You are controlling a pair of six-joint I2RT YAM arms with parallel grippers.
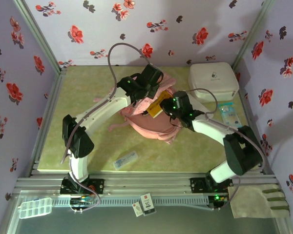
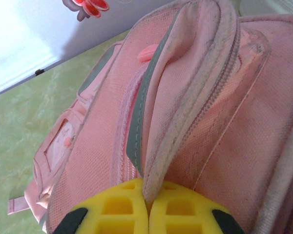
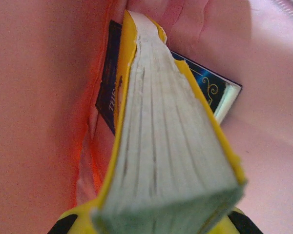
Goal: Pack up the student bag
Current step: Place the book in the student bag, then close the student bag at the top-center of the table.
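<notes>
Student bag [image 1: 154, 127] lying in the middle of the green table [image 1: 88, 102], with both arms reaching over its open top.
The left gripper [image 2: 147, 207] is pinching a fold of the bag's zipped edge, with its yellow fingers [image 2: 119, 209] pressed together on the pink fabric. The right gripper [image 3: 151, 226] is clamping a thick yellow-covered book [image 3: 166, 146] by its near end. The book's far end is poking into the bag's pink interior and lying against a dark blue book [image 3: 110, 92] already inside. A white hard case [image 1: 212, 78] is sitting beyond the bag by the far right corner, apart from it.
</notes>
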